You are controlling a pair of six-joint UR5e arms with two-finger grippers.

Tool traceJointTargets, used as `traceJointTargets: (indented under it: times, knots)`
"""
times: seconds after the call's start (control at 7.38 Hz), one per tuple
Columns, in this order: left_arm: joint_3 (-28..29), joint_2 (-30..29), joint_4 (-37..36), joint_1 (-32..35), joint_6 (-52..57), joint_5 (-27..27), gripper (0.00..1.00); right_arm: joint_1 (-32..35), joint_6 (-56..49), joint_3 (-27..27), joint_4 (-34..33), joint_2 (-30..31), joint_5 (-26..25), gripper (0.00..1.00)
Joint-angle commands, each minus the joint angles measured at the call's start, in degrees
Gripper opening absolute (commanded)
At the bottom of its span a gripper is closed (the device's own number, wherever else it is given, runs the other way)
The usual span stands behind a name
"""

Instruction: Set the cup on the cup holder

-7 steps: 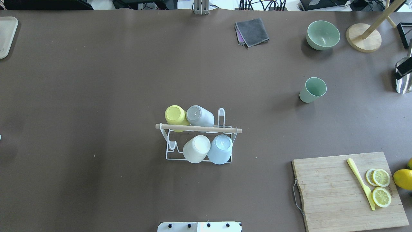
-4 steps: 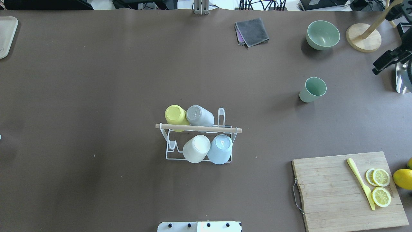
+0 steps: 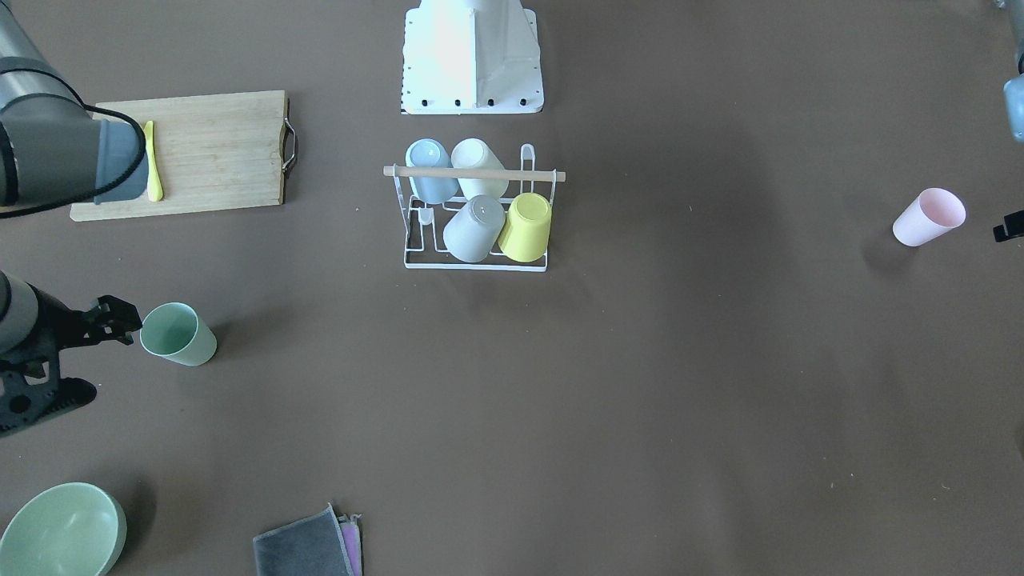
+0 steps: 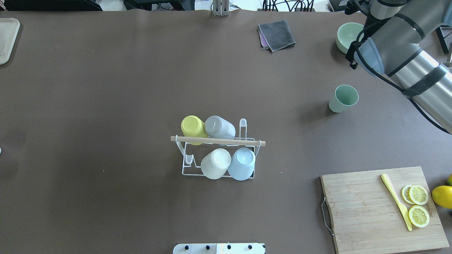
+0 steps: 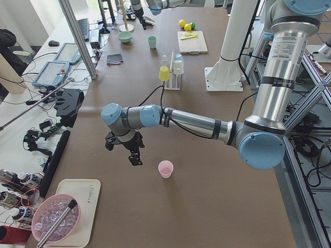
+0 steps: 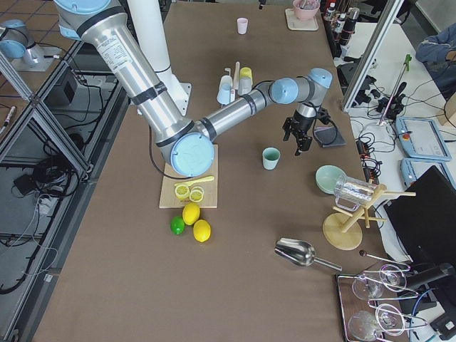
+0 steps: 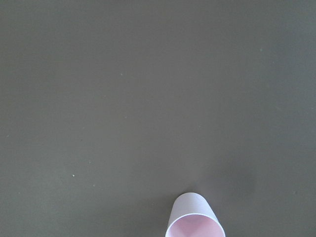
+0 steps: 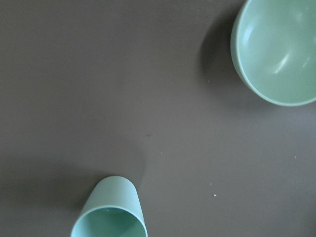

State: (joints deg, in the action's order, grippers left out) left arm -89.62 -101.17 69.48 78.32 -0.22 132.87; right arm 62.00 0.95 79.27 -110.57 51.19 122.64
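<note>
The right arm (image 4: 399,42) has swung in over the far right of the desk (image 4: 106,88); half a second ago only a dark tip of it showed at that edge. Nothing on the desk has shifted: the rack and every cup sit where they were.

Far out on the left, the pink cup (image 3: 928,218) stands upright and alone, with the left arm's fingers (image 5: 123,154) hanging just beside it. They hold nothing, but I cannot tell how wide they are parted.

In the middle stands the cup holder (image 4: 218,140), well apart from both arms. Four cups are upturned on its pegs: yellow (image 4: 192,126) and grey (image 4: 219,127) on the far row, white (image 4: 216,162) and blue (image 4: 242,163) on the near row. One peg at the far right corner (image 4: 242,128) and one at the near left (image 4: 189,158) look free.

To the right, the green cup (image 4: 343,98) stands upright, mouth up, on the bare desk, with the green bowl (image 8: 276,49) beyond it. The right arm's fingers (image 6: 298,142) hover close beside this cup, spread apart and empty, not touching it.

To my eye the arrival marks the start of a reach for the green cup. No grasp is made yet, so the carry to the rack and the turning over onto a free peg are all ahead.
</note>
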Motion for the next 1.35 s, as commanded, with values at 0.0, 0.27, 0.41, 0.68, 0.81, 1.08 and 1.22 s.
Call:
traceJointTargets:
  times: [0.0, 0.27, 0.41, 0.68, 0.81, 1.08, 1.22]
  knots:
    - [6.00, -3.13, -0.22, -3.61, 6.80, -0.95, 0.98, -2.57, -3.39, -12.95, -0.09, -8.80, -1.43, 1.00]
    - [8.92, -3.42, -0.14, -7.11, 8.38, -1.04, 0.98, -6.95, -8.05, -21.74, -0.09, -14.95, -7.04, 1.00]
    - [10.07, -3.42, -0.14, -8.26, 8.48, -1.04, 0.98, -9.15, -10.24, -23.18, -0.09, -15.77, -9.76, 1.00]
    - [13.05, -3.59, -0.22, -9.84, 11.53, -1.04, 0.98, -12.68, -12.97, -23.72, -2.71, -15.60, -14.17, 1.00]
    - [13.85, -3.60, -0.31, -10.02, 12.69, -1.04, 0.98, -13.65, -14.81, -23.72, -4.55, -15.60, -16.10, 1.00]
    - [14.39, -3.94, -1.18, -13.17, 12.79, -2.26, 0.98, -15.32, -17.73, -23.72, -6.06, -14.90, -18.48, 1.00]
    - [15.35, -5.60, -3.63, -14.06, 12.79, -3.49, 0.98, -16.11, -18.86, -23.81, -6.41, -14.37, -19.28, 1.00]
